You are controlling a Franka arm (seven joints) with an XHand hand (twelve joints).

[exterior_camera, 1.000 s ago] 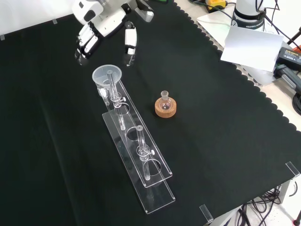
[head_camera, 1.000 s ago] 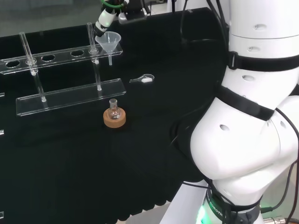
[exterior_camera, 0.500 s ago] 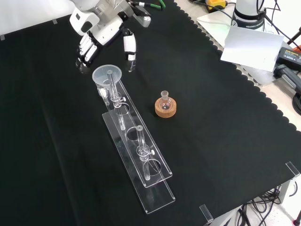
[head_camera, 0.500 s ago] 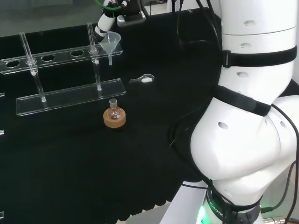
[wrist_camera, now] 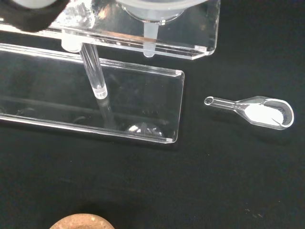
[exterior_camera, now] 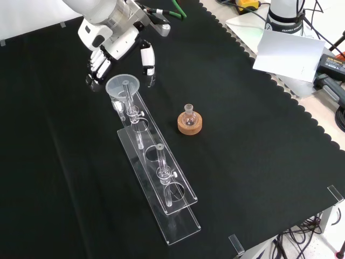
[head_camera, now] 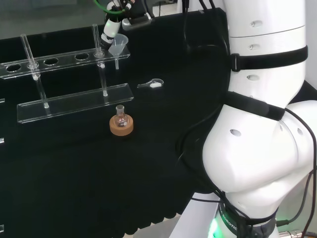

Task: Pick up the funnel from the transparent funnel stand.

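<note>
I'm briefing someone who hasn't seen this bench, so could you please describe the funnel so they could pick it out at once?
In the front view, find the long clear funnel stand running across the black cloth. At its far end, just below the hand, the funnel sits in the last hole of the upper shelf. It is the one wide, cloudy cone there; the shelf's other holes are empty, and the thin upright rods are posts.

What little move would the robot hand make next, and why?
Probably move down and in to the funnel, still open. The robot hand hangs open just beyond it in the front view, thumb on one side and fingers on the other, and the funnel sits in the stand.
</note>
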